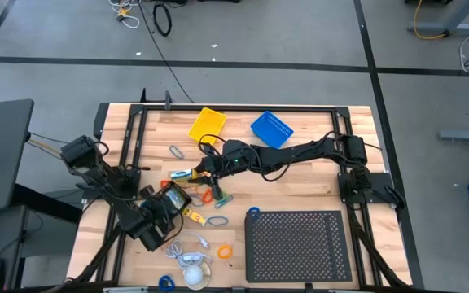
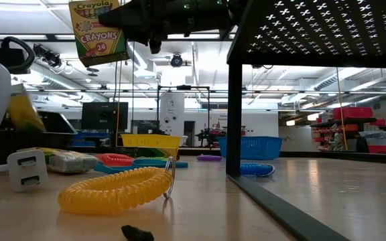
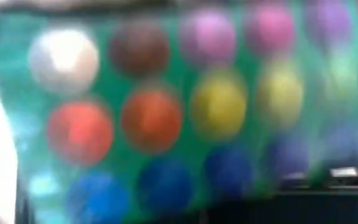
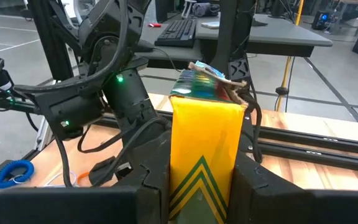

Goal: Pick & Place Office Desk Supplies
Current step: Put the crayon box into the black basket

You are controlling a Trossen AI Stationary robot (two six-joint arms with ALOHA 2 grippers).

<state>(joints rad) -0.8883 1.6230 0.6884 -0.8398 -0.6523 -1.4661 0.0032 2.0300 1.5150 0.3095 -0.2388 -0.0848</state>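
Right gripper pinches a crayon box upright, frame centre, off the table. Left gripper, lower left, fingers pressed together, apparently against another box. Risk: the raised box tips or slips, since only its middle is held.

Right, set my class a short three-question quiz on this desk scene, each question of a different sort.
1. True or false: the right hand grips a crayon box.
2. Beside the yellow basket stands another basket. Its colour is: A red, B blue, C green.
3. Fill in: in the low view, the coiled band nearest the camera is ___.

Key:
1. True; the box sits upright between its fingers.
2. B, the blue basket.
3. Yellow.
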